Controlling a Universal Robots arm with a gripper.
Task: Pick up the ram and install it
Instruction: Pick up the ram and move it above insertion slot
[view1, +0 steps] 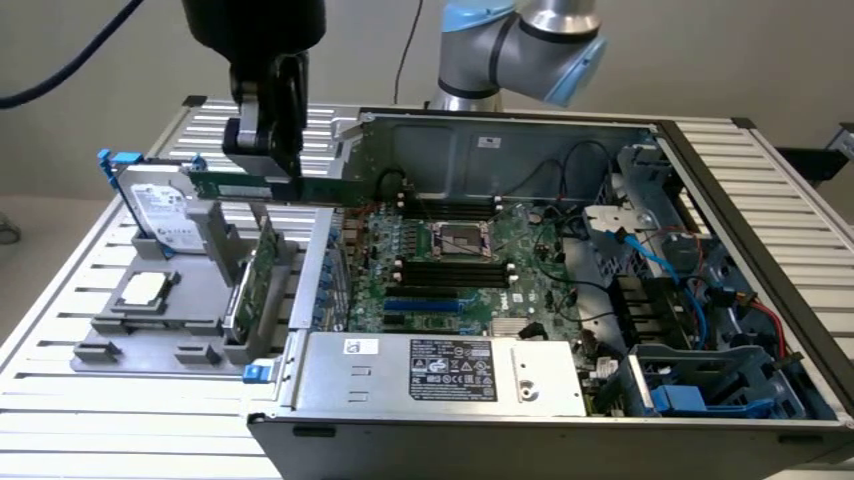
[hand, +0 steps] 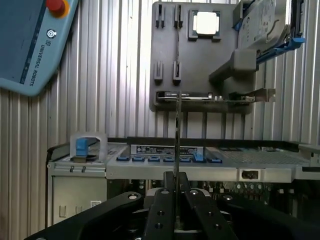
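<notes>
While the black metal gripper (view1: 267, 172) clamps the long, thin green circuit-board ram (view1: 327, 190) toward the ribbed aluminium tabletop's (view1: 54, 400) far edge, wrist view shows it edge-on.

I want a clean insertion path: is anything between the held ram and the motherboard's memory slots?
Nothing visible does. The gripper holds the ram raised at the open case edge, and the black memory slots beside the processor socket lie bare; the blue cable runs clear of them, toward the exterior view's right.

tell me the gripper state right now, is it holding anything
Gripper: shut on the ram, gripping the thin green stick on edge.
</notes>
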